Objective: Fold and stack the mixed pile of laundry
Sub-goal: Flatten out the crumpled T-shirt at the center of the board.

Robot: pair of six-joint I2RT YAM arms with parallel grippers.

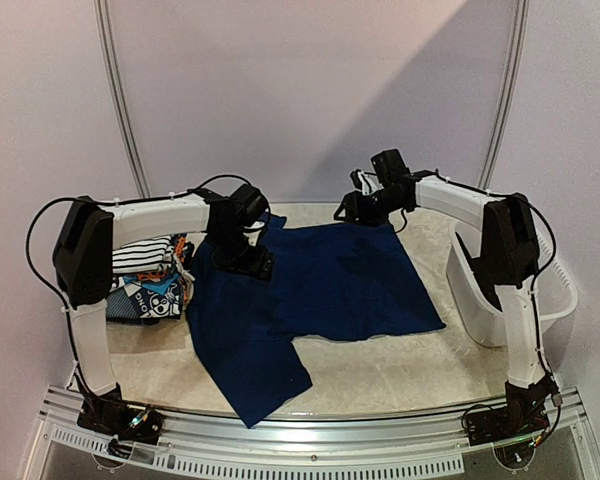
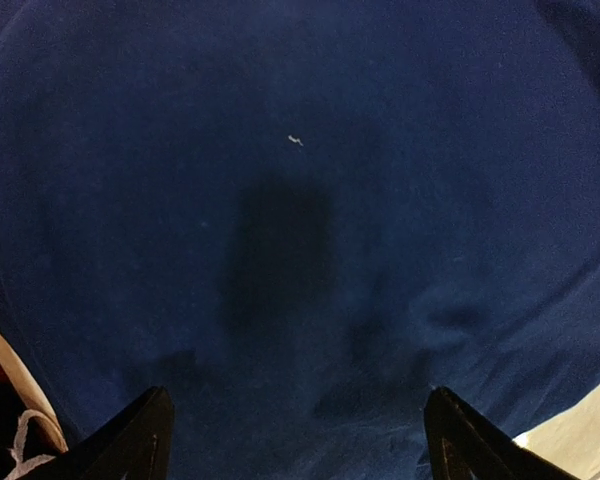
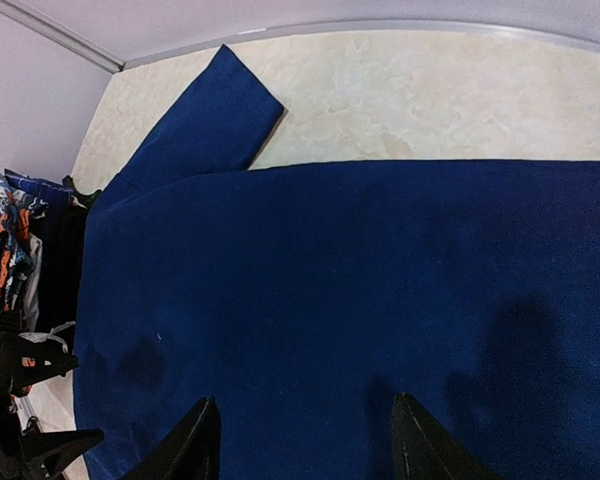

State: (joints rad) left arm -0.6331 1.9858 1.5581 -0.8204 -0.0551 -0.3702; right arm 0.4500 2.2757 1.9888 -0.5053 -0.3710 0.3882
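Navy garment [image 1: 320, 290] laid spread, not yet folded.
Left end effector [image 2: 298, 415] and right end effector [image 3: 304, 420] are held apart; other clothes [image 1: 150, 285] are piled alongside.

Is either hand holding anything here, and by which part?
Nothing is held: the left hand and right hand both gape open over the navy garment.
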